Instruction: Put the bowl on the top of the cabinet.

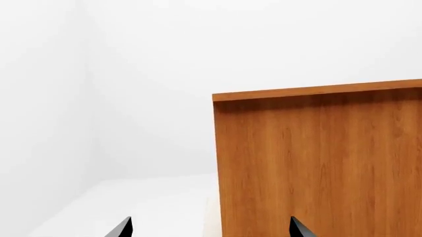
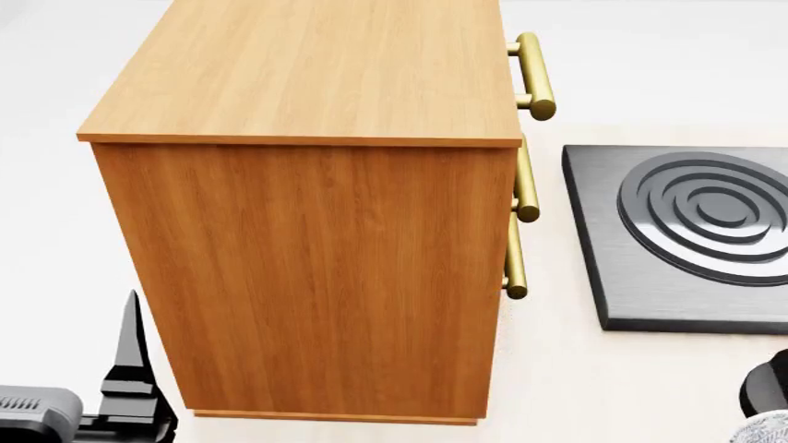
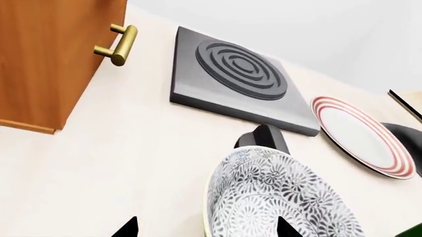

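Note:
The cabinet is a tall orange-brown wood-grain box with a flat lighter top and brass bar handles on its right face. It also shows in the left wrist view and the right wrist view. My left gripper is open and empty, low beside the cabinet's near left corner; one finger shows in the head view. The white bowl with its grey leaf pattern is right of the cabinet. My right gripper is open, with the bowl's near rim between its fingertips.
A black square hob plate with raised rings lies on the pale table right of the cabinet. A flat white plate with red rim rings lies beyond it. A dark object stands just behind the bowl, and another is by the plate.

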### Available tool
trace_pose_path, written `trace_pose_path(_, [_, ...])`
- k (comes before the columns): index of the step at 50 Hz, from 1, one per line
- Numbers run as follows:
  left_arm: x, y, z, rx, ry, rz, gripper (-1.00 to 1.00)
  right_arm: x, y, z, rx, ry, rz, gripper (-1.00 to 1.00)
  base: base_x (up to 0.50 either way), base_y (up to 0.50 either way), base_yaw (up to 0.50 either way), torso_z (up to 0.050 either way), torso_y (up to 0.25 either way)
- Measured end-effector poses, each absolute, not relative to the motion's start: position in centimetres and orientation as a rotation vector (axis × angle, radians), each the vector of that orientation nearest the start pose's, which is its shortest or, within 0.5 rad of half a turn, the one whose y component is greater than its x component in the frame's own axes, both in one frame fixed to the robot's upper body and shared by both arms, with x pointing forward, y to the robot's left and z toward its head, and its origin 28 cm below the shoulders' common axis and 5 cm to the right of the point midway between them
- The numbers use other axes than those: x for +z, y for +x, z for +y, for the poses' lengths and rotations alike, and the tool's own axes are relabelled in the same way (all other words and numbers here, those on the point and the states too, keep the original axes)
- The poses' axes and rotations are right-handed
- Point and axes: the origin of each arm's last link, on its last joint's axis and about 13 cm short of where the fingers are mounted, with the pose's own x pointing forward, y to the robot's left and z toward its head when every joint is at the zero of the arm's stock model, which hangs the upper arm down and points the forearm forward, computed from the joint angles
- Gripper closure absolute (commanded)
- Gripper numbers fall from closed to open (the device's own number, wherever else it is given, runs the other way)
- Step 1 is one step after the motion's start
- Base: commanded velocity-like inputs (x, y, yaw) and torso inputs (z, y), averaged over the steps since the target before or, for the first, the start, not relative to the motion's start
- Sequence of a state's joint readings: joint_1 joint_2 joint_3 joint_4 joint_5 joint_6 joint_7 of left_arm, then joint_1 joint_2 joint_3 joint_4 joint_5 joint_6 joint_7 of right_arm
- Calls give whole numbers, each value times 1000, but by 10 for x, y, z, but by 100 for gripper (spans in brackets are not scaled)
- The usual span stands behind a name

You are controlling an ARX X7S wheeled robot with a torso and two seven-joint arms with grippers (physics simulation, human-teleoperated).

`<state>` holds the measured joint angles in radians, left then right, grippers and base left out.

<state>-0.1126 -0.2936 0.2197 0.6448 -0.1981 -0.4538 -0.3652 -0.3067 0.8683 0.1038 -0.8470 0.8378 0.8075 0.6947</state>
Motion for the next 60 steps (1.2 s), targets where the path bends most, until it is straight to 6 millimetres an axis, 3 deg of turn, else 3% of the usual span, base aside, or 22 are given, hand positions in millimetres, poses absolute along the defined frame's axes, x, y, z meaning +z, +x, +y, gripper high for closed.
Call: trace_pose_path(60, [130,203,203,24,74,-249,-100,112,130,-183,-150,-353,381,-100,0,0,0,0,0])
